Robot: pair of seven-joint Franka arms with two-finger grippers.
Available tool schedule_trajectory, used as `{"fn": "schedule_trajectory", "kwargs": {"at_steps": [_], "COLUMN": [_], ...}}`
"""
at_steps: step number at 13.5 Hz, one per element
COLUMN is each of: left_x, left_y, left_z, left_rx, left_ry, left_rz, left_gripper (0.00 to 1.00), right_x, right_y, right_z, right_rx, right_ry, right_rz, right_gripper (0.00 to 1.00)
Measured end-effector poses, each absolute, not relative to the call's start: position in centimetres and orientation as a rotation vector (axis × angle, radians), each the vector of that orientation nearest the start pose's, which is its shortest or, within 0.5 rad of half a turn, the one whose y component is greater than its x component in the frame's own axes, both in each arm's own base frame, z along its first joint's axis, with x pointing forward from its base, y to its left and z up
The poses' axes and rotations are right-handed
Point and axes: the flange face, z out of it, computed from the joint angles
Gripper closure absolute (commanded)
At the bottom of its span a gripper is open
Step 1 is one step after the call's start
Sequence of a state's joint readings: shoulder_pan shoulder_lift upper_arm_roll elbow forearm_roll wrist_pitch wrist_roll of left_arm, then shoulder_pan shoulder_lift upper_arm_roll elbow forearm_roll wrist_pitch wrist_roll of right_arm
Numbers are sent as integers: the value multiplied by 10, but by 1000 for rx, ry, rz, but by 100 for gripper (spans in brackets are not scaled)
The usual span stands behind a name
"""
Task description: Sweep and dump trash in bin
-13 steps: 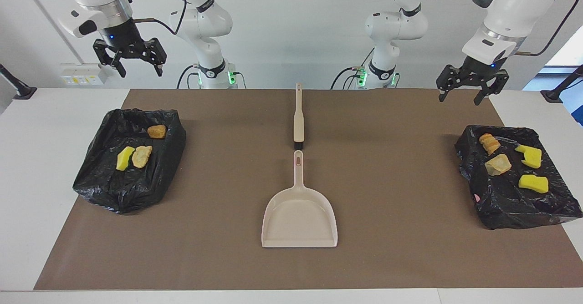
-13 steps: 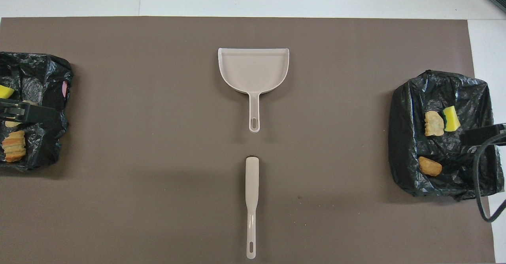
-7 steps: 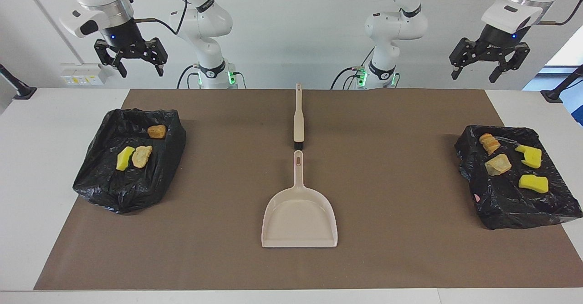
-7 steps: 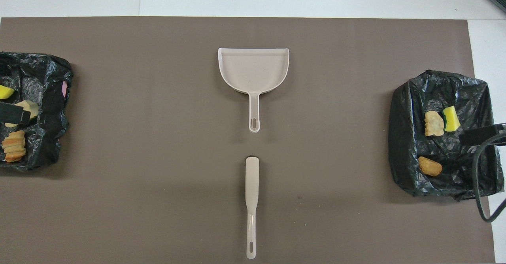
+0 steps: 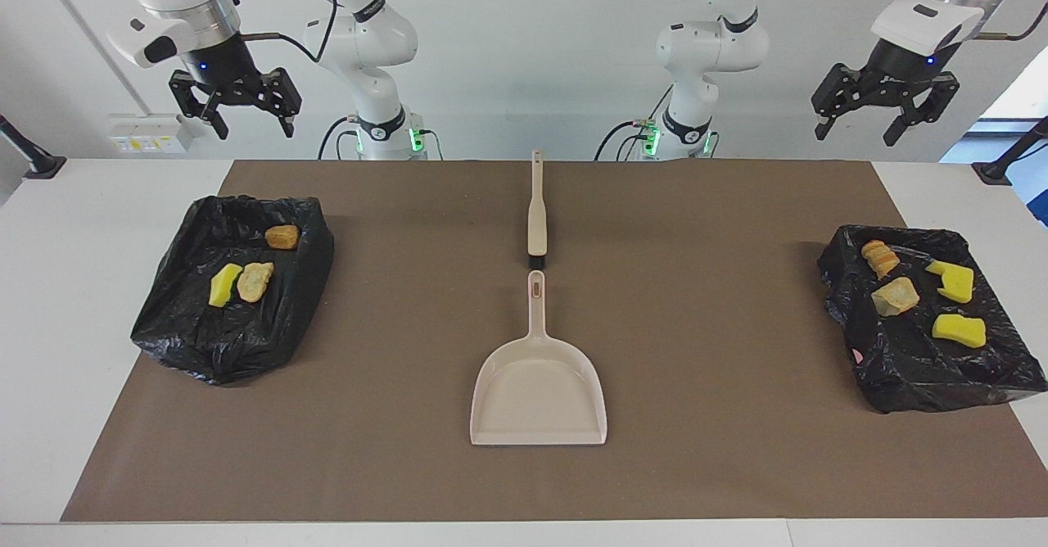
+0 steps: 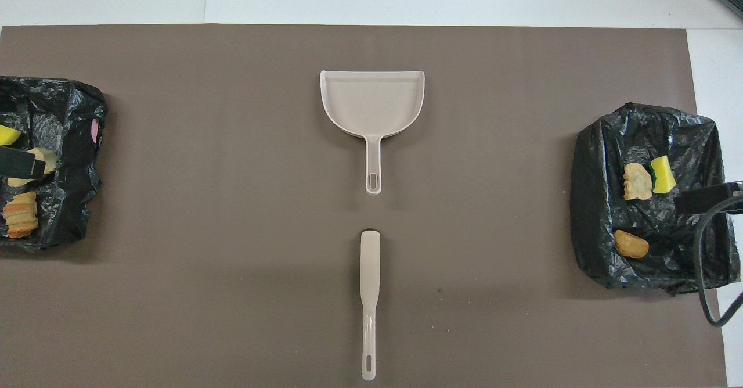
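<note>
You are looking at a white desk [image 5: 98, 203] covered almost from end to end by a brown mat [image 5: 696, 301], with a plain white wall and the two arm bases at the robots' edge. A wall socket plate [image 5: 147, 133] sits low on the wall at the right arm's end.

In the middle of the mat lies the beige dustpan [image 5: 538, 391], its handle pointing toward the robots, and just nearer to the robots lies the beige brush [image 5: 537, 211], in line with it and not touching it.

The trash is split between two bins lined with black bags. The bin at the right arm's end [image 5: 233, 342] holds one yellow sponge chunk [image 5: 223, 284] touching a tan bread piece [image 5: 255, 281], with a browner piece [image 5: 282, 237] nearer the robots. The bin at the left arm's end [image 5: 917, 367] holds two yellow sponge chunks [image 5: 959, 330] and two bread pieces [image 5: 894, 296].

The right gripper [image 5: 242, 117] hangs high, over the desk's edge near its bin, jaws spread wide and empty. The left gripper [image 5: 884, 121] hangs likewise at its own end, wide and empty.

In the overhead view the bin at the left arm's end is cut off by the frame, so part of its trash is out of sight, and a dark gripper tip covers part of one piece. A small pink spot [image 5: 856, 355] on that bag's side is too small to identify.
</note>
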State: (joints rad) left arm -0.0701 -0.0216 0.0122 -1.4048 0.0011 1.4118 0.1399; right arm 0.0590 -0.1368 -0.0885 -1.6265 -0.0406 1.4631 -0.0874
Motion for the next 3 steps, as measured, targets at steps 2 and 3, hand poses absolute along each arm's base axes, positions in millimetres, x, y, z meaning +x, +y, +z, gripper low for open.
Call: {"fn": "schedule_trajectory", "kwargs": {"at_steps": [2,3], "left_x": [527,526], "left_y": [-30,-30], "left_z": [694,692], "left_rx": [-3125,-3125], "left_ry": [310,310], "left_rz": [-27,-20], "left_gripper": [0,0], "right_x": [500,500], "right_y": [-23,-23], "right_z": [661,661], "right_rx": [-3167,-3167], "right_ry": [-87,-87], "right_rz": [46,45], "right_gripper": [0,0]}}
